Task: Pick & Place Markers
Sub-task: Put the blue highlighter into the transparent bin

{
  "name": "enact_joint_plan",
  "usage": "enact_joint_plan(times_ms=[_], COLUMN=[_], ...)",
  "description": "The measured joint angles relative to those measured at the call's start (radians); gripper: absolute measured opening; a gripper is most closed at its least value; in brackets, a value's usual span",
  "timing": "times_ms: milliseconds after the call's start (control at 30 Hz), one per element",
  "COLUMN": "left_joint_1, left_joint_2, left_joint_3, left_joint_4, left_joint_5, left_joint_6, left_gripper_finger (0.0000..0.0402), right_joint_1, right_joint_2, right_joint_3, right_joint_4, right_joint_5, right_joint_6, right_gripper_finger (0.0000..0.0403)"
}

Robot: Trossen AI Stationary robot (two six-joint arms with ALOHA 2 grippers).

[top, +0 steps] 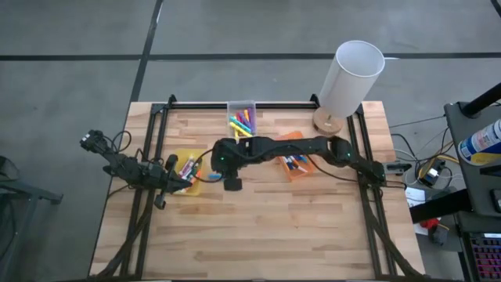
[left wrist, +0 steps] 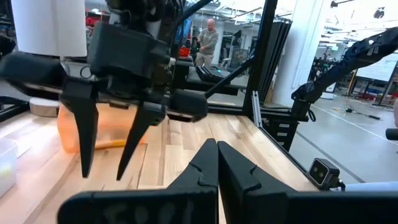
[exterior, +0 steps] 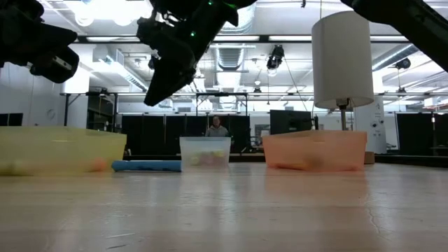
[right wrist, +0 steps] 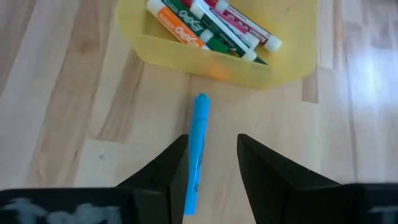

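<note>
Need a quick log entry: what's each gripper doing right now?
Left gripper: shut, holding nothing.
Right gripper: open above the blue marker, not gripping it.

My two arms are dark, almost black, built of chunky jointed segments with thin black cables looping off the left one near its base. My right hand (left wrist: 109, 140) is a boxy black block carrying two long, tapering, blade-like fingers (left wrist: 87, 134), and small green lights glow on the wrist segment behind it. My left hand (left wrist: 217, 163) ends in two matte black angular fingers with stepped notches along their edges.
</note>
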Motion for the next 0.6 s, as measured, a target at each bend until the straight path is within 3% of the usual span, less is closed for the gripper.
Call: enact_joint_plan(times_ms=[600], left_joint_1=[0.0], left_joint_2=[0.0], left_joint_3=[0.0], left_joint_4=[0.0], left_joint_5=[0.0], left_joint_6=[0.0], left_gripper_finger=[0.0], right_joint_1=[-0.003], right_joint_2=[0.001], right_joint_3=[-0.336], right_joint_4=[0.283], right_joint_5=[-0.008], right_joint_6=[0.129], right_gripper_finger=[0.0123])
